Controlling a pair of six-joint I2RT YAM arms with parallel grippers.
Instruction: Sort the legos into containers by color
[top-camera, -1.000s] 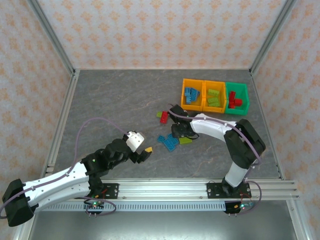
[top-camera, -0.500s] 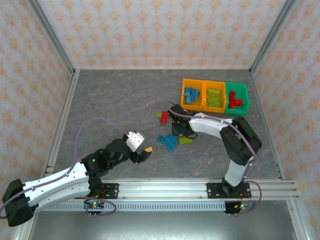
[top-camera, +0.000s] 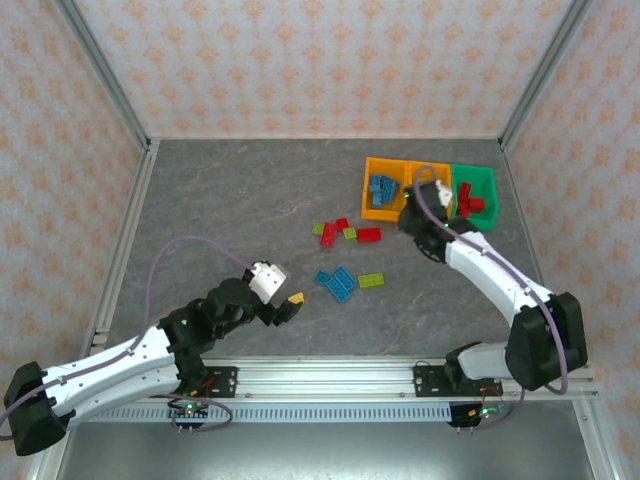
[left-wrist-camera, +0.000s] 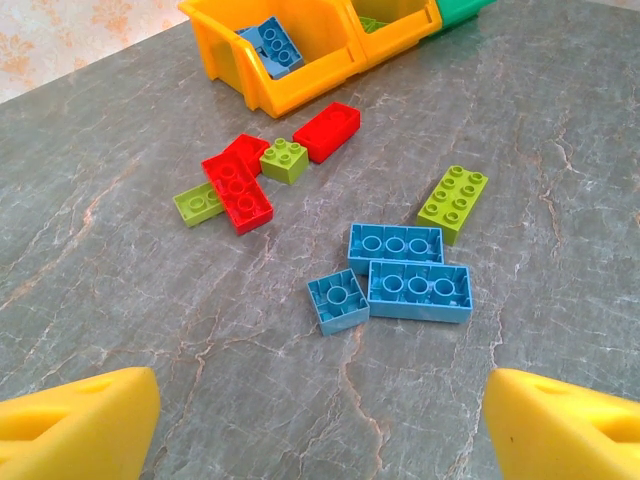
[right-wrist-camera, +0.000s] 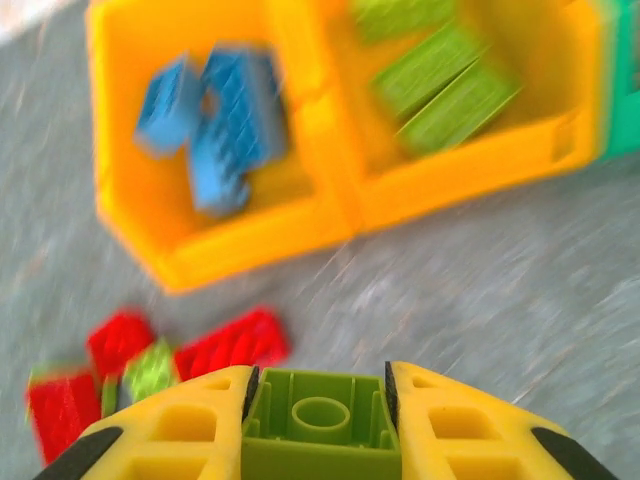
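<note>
Just now lifted the right gripper (right-wrist-camera: 320, 440) off the loose heap at mid-table, where a second ago sat low among the bricks, and swung it far and right to the row of containers. Clenched on a lime green brick (right-wrist-camera: 318, 405), hollow underside up between the yellow fingers (right-wrist-camera: 175, 430). Means one more green piece off the table and probably bound for the middle orange bin (right-wrist-camera: 470, 150), already holding green ones. Hangs on the near side of that bin, so nothing dropped yet. To its left, the other orange bin (right-wrist-camera: 130, 190) with blue pieces; to its right, the green bin (top-camera: 476, 170) with red.

Uncovers the heap as well: a red brick (top-camera: 368, 235) and a small green brick (top-camera: 350, 233), with more red and green just left of them. Nearer, three blue bricks (left-wrist-camera: 420, 290) and a long green brick (top-camera: 371, 280). Plenty left to sort, then.

No shift in the left gripper (top-camera: 287, 306): parked near and left of the blue bricks, with jaws spread wide and nothing held.

Underneath, a grey stone-look table top (top-camera: 230, 210) with pale veins, flat and matt. Around it, aluminium posts (top-camera: 100, 70) and walls papered in cream with an orange flower print (top-camera: 320, 60). Along the near edge, a metal rail (top-camera: 330, 375) carrying both arm bases
</note>
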